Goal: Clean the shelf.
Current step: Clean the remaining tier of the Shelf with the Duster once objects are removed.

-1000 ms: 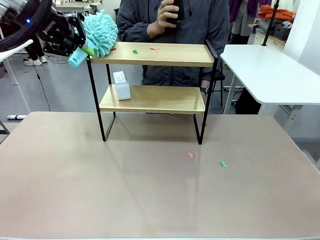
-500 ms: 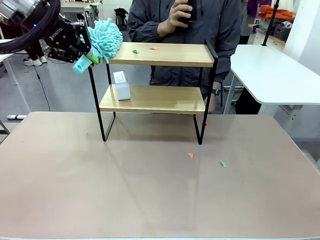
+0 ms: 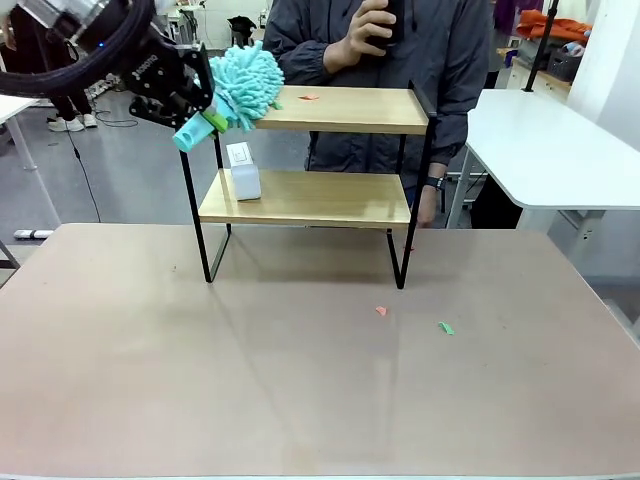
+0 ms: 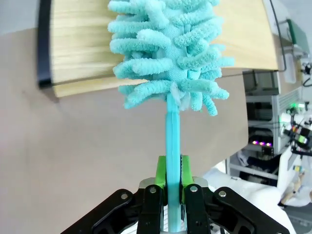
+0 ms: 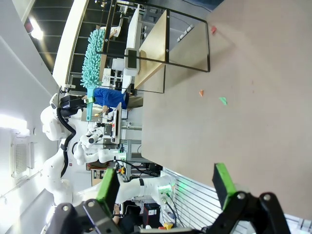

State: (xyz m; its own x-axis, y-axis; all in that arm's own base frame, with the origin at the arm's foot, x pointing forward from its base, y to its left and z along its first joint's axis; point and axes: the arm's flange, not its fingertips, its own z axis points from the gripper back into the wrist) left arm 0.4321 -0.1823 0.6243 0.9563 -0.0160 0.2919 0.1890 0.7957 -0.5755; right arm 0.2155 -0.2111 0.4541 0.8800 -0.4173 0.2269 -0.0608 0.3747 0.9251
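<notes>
The shelf (image 3: 340,112) stands at the table's far side, two light wooden boards in a black frame. My left gripper (image 3: 205,121) hovers off its upper left corner, shut on the handle of a teal fluffy duster (image 3: 245,82). The duster's head lies over the left end of the top board. An orange scrap (image 3: 310,97) rests farther right on that board. In the left wrist view, the gripper (image 4: 170,181) clamps the duster's handle (image 4: 172,141) between green pads, with the head over the shelf board (image 4: 243,39). My right gripper (image 5: 165,181) hangs open and empty, far from the shelf (image 5: 161,44).
A white box (image 3: 243,170) sits at the left of the lower board. An orange scrap (image 3: 381,311) and a green scrap (image 3: 446,328) lie on the table in front. A person (image 3: 400,50) stands behind the shelf. A white table (image 3: 540,140) is at right.
My left gripper has carried the duster rightward, so its head moved from the shelf's left corner onto the top board, over where a green scrap lay.
</notes>
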